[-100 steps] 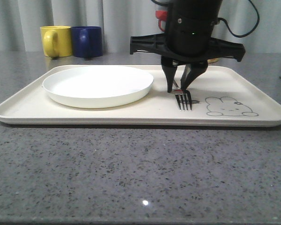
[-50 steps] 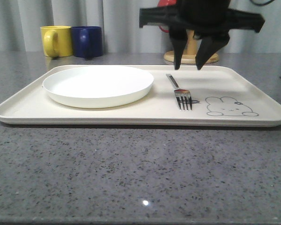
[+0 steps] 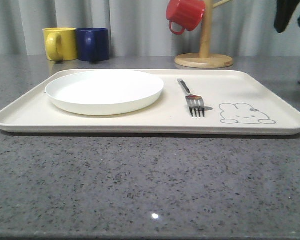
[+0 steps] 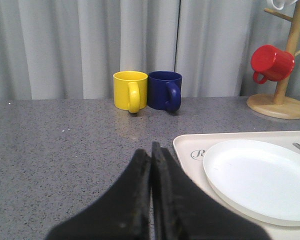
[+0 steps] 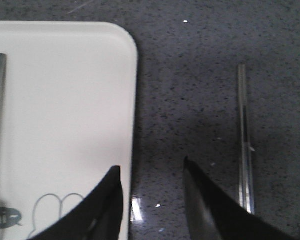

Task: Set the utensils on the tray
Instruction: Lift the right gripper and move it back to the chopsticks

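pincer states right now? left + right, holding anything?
Left pincer: shut, fingers pressed together, holding nothing.
Right pincer: open, empty, over the tabletop beside the tray edge.

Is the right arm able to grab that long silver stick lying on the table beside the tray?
Probably yes. The right gripper is open above bare table, and the chopstick lies just beside it with nothing on top.

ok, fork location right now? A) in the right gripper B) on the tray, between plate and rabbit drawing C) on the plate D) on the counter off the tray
B: the fork lies flat on the tray, between the plate and the rabbit drawing, with nothing gripping it.
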